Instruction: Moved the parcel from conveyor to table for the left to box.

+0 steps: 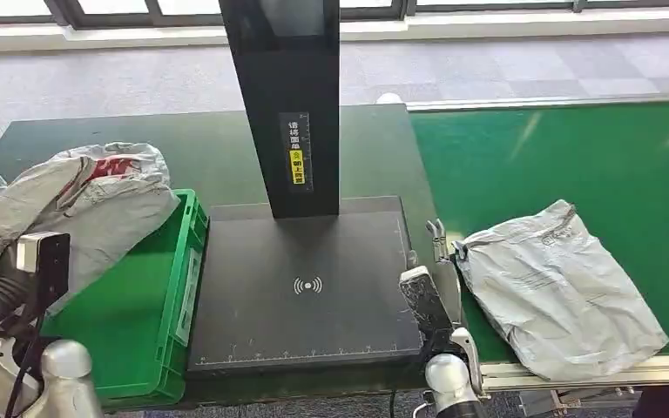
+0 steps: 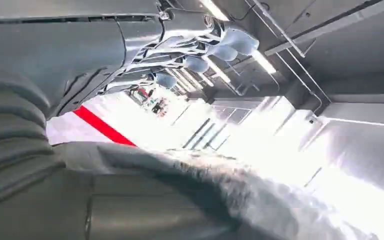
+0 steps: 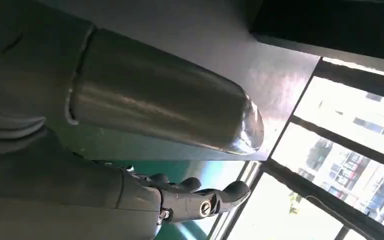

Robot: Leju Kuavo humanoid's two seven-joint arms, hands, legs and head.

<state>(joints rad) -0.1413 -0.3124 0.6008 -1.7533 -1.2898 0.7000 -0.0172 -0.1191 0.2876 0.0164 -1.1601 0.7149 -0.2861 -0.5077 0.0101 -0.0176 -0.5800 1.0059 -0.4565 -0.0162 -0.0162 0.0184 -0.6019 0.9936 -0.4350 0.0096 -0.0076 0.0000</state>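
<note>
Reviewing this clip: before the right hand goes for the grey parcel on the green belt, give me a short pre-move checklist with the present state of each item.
1. Crumpled grey plastic mailer parcel lies on the green conveyor belt, uncovered: ok.
2. Right hand sits at the belt's edge beside the parcel, holding nothing, fingers apart: ok.
3. Flat black scanner platform on the table has a bare surface to receive the parcel: ok.
4. Left hand holds nothing, beside a grey bag with red print over the green plastic crate, so it is free: ok.
5. Whether the belt is running: cannot tell.
</note>
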